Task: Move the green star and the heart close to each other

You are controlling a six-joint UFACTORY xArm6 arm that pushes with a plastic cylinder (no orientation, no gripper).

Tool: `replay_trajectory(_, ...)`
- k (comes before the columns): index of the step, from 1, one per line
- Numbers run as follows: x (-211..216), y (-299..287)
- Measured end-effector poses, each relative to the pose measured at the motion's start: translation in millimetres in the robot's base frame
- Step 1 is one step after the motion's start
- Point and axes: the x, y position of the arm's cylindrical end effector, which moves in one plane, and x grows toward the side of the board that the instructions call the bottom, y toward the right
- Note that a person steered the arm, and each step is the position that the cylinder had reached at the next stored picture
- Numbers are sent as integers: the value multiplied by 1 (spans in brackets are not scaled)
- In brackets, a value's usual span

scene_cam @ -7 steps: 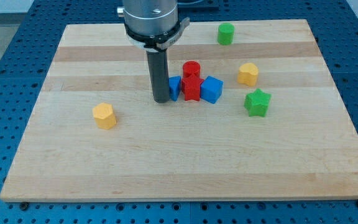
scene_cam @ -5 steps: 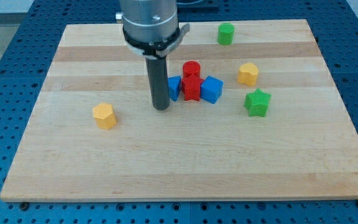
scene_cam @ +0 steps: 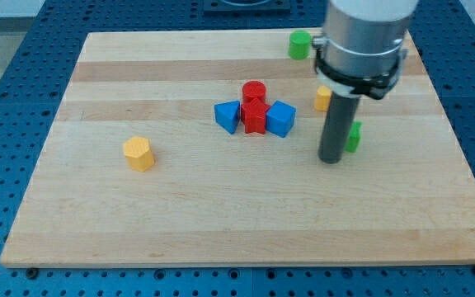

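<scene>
The rod has no pincer, so nothing is being gripped; its tip is resting on the wooden board directly at the seven o'clock side of the green star, which is mostly hiding behind the rod and seems to be touching it or nearly so. The heart, apparently the yellow block partly covered by the rod's collar, is lying at about twelve o'clock from the star, a short way off. The coming push will probably need the tip working round to the star's six o'clock side. The blocks are looking like smooth, matte plastic with chunky moulded outlines.
</scene>
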Motion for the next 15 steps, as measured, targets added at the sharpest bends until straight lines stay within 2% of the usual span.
replay_trajectory(1,-13,23)
replay_trajectory(4,-19,14)
replay_trajectory(10,-115,42)
replay_trajectory(15,-93,59)
